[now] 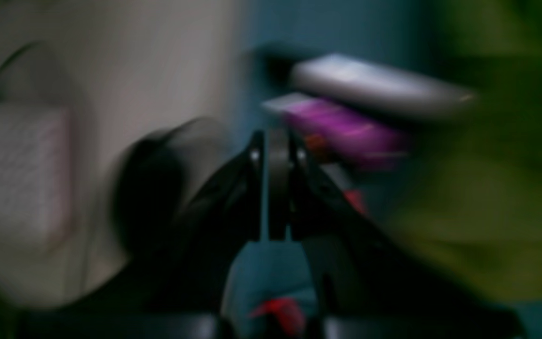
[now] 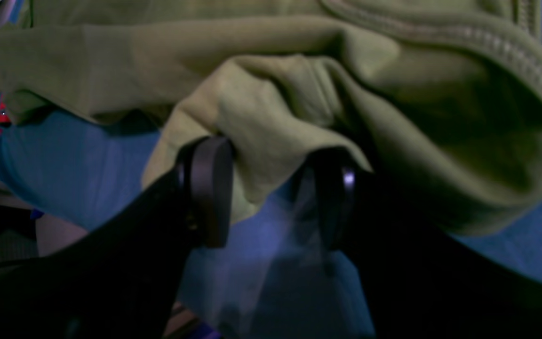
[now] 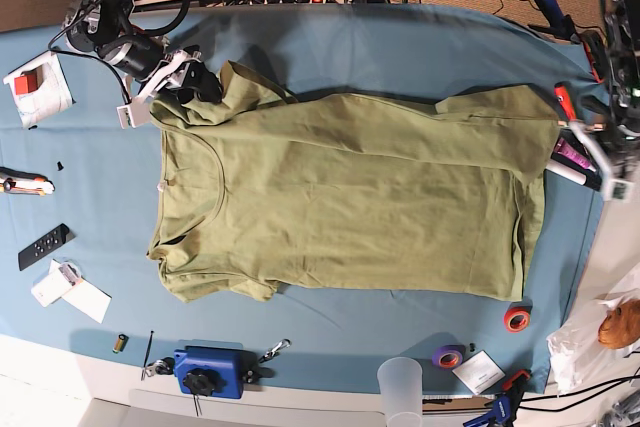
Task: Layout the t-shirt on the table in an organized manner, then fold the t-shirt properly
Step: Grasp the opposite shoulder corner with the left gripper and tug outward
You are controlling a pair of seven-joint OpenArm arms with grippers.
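Note:
The olive-green t-shirt (image 3: 350, 197) lies spread on the teal table (image 3: 400, 47), with its neckline at the left of the base view and its hem at the right. My right gripper (image 3: 193, 82) is at the shirt's upper-left sleeve. In the right wrist view the gripper (image 2: 271, 153) is open, and a bunched fold of the t-shirt (image 2: 261, 108) sits between its fingers (image 2: 207, 188). My left gripper (image 3: 598, 150) is at the table's right edge, beside the hem. In the blurred left wrist view the gripper (image 1: 275, 143) looks shut and empty, with the t-shirt (image 1: 487, 212) to its right.
A purple marker (image 1: 346, 129) and a white pen (image 1: 379, 87) lie just ahead of the left gripper. A red tape roll (image 3: 516, 319), purple tape roll (image 3: 447, 356), clear cup (image 3: 400, 382) and blue tool (image 3: 210, 372) sit along the front edge. A remote (image 3: 44, 247) and cards (image 3: 75, 292) lie at the left.

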